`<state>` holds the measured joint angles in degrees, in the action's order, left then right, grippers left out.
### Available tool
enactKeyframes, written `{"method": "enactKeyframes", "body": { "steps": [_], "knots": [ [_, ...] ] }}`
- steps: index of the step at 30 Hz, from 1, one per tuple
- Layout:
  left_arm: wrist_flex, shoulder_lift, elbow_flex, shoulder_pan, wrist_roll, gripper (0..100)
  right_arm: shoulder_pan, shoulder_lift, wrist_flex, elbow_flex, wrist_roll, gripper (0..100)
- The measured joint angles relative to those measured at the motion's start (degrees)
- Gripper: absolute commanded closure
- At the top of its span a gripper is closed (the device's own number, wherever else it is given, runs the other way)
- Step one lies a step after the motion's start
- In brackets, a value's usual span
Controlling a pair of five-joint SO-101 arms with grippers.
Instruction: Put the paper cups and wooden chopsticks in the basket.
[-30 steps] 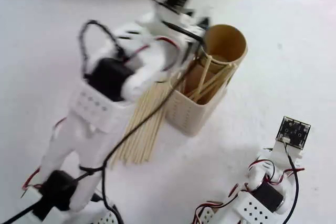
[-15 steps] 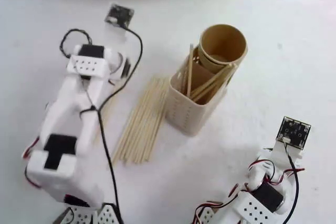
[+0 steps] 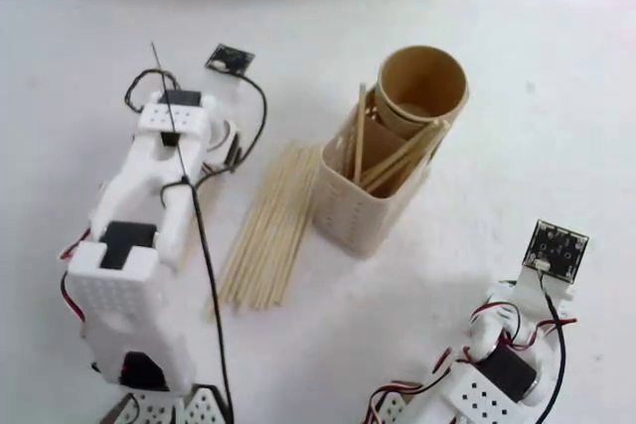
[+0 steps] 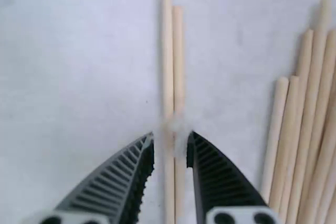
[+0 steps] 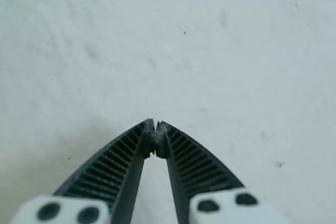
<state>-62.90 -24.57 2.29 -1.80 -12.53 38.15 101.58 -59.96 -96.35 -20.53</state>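
Chopsticks [image 3: 260, 240] lie piled mid-frame, just left of the basket [image 3: 353, 211]. Your left gripper [image 4: 170, 139] straddles a stray pair [image 4: 172, 61], jaws parted for a pinch; your right gripper [image 5: 156, 129] sits clenched, idle.

The wooden chopsticks [image 4: 168, 66] are pale bare wood, smooth and matt, and the paper cups [image 3: 425, 86] are tan paper with a dull, smooth wall. The basket [image 3: 353, 211] is cream plastic with a matt finish and rows of small perforations in its wall; the table [image 3: 556, 96] has a white, matt, faintly mottled surface. The left hand [image 4: 170, 148] and the right hand [image 5: 156, 132] are black matt plastic, ribbed on the inner faces, on white plastic mounts, and the arm housings [image 3: 129, 285] are white matt plastic.
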Motion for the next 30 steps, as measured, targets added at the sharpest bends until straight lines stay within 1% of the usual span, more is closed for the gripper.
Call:
{"method": "enactKeyframes", "body": {
  "steps": [4,9,13,17,25,30],
  "knots": [
    [0.0,-0.4,0.0,0.0,-0.1,88,0.0,0.0,0.0,0.0,0.0,98.1],
    [-1.1,-4.7,-3.2,0.0,-0.1,88,0.0,0.0,0.0,0.0,0.0,98.1],
    [-4.0,-8.0,-7.7,0.1,-0.1,98,0.0,0.0,0.0,0.0,0.0,98.1],
    [-5.9,-9.6,-10.1,0.4,0.0,98,0.0,0.0,0.0,0.0,0.0,98.1],
    [-6.0,-9.8,-10.5,0.4,0.0,98,0.0,0.0,0.0,0.0,0.0,98.1],
    [-7.3,-4.8,-10.5,-0.1,0.1,98,0.0,0.0,0.0,0.0,0.0,98.1]
  ]
}}
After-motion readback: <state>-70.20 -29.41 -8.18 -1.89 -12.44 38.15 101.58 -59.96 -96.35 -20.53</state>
